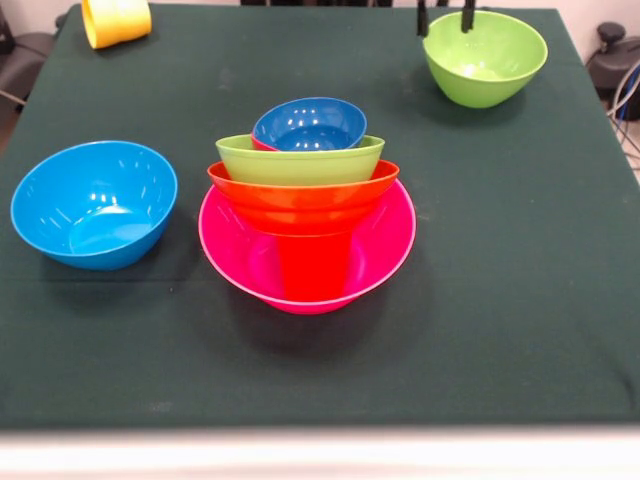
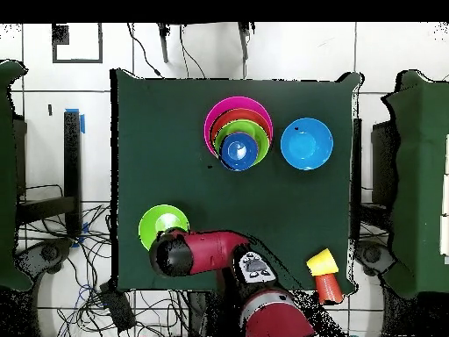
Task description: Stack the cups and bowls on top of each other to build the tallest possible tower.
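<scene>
Light blue bowl (image 1: 93, 203): stands alone and upright at the left of the green table (image 1: 500, 300), well apart from the pile

Yellow cup (image 1: 116, 21): lies on its side at the far left corner; the overhead view shows a red cup (image 2: 330, 285) lying just beside it at the table's edge

Tower (image 1: 307, 205): near the middle, with the wide pink bowl (image 1: 380, 250) as base, a red cup (image 1: 314, 265) standing inside it, then the orange bowl (image 1: 303, 195), a lime green bowl (image 1: 300, 160) and the small dark blue bowl (image 1: 309, 124) on top (a sliver of red peeks out beside the blue one, tilted)

Second lime green bowl (image 1: 485, 58): upright at the far right, apart from the tower

Gripper (image 1: 446, 15): two dark fingers spread apart, hanging right at this green bowl's far rim; whether they touch it I cannot tell

Arm (image 2: 206, 250): red and black, over that bowl in the overhead view
</scene>
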`<state>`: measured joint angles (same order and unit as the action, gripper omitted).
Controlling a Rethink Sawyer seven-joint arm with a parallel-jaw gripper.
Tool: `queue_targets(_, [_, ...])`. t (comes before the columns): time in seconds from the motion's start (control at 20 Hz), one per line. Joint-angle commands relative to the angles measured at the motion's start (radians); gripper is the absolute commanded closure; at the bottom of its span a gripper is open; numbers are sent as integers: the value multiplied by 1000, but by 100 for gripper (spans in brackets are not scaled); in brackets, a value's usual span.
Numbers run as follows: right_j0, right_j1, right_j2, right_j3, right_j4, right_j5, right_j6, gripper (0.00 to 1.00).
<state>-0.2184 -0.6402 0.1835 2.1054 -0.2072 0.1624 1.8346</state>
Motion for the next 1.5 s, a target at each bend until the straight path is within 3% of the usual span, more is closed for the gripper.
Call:
queue_targets(0.05, [40,90,49,-4,-20,-85,128,0])
queue_targets(0.7, [117,143,-69,-94,-16,-67,111,0])
queue_targets(1.35, [113,114,-52,-63,-15,-80,112,0])
queue_targets(1.5, [85,25,-7,-14,0,-24,105,0])
